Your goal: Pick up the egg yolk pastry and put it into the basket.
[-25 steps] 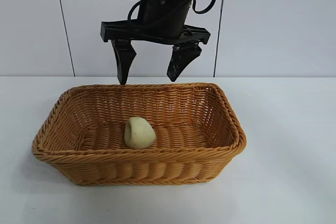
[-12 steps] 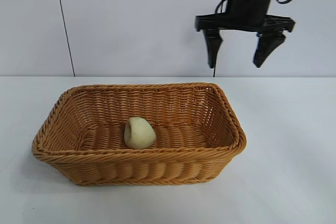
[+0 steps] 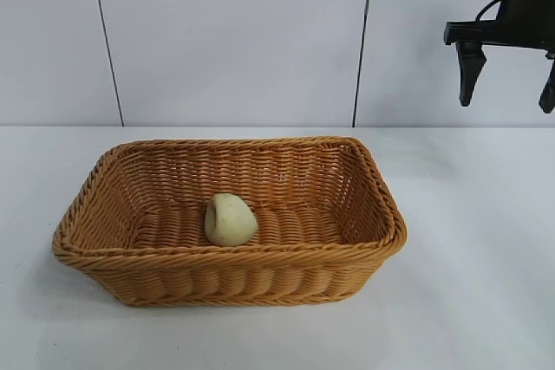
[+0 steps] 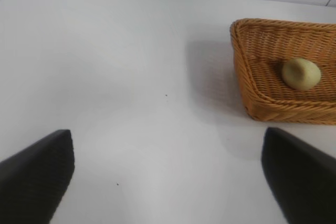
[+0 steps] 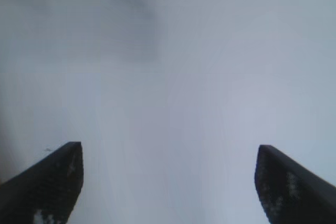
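Exterior view finds the right gripper (image 3: 510,84) high at the right edge of the scene, raised well above the white table (image 3: 468,249) and pointing straight down. Its two dark fingers (image 3: 468,71) stand spread wide apart with nothing between them; the second finger is partly cut off by the frame edge. This gripper is well apart from the basket (image 3: 381,214), off to its right and above it. Right wrist view confirms the spread: both fingertips (image 5: 50,182) sit at opposite lower corners with only bare pale surface beneath them. Left wrist view shows the left gripper (image 4: 168,182) likewise opened wide, empty, its fingertips (image 4: 37,177) framing bare tabletop; the basket (image 4: 247,77) lies farther off to one side, not touched. The left arm does not appear in the exterior view. Moving outward, the basket stands near the centre of the table, a rectangular golden-brown wicker piece with sloping sides and a thick braided rim, upright and level. The egg yolk pastry (image 3: 231,219) rests inside the basket on its woven floor, toward the front wall and slightly left of middle, pale yellow-green and rounded; the left wrist view shows it (image 4: 301,73) there as well. Behind the table stands a pale panelled wall (image 3: 234,41) with dark vertical seams.
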`<state>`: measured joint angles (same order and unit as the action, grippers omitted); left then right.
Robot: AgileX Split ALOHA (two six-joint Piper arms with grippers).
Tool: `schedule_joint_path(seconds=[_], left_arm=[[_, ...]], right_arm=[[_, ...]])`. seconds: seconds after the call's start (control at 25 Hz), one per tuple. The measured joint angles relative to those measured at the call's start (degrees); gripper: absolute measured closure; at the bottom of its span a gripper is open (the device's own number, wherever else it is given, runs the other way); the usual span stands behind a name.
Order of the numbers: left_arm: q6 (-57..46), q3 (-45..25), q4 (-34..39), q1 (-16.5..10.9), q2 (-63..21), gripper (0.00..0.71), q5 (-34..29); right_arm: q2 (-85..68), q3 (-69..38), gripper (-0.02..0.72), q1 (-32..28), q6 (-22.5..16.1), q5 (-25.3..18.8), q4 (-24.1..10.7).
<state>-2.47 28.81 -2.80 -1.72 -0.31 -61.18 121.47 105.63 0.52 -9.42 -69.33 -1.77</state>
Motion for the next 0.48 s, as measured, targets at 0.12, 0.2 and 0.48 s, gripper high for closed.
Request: schedule_joint_path(seconds=[0.12,0.2,0.48], left_arm=[[0.0,0.0,0.0,0.0,0.0,0.014,0.0],[0.0,0.0,0.0,0.0,0.0,0.014,0.0],[0.0,0.0,0.0,0.0,0.0,0.014,0.0]], right_arm=[[-0.24,-0.14,0.068,0.0,0.3,0.0,0.94],[-1.54,-1.17,0.068,0.0,0.97,0.0,1.77],[-14.05,-13.4,0.068,0.0,2.3,0.0,2.75]])
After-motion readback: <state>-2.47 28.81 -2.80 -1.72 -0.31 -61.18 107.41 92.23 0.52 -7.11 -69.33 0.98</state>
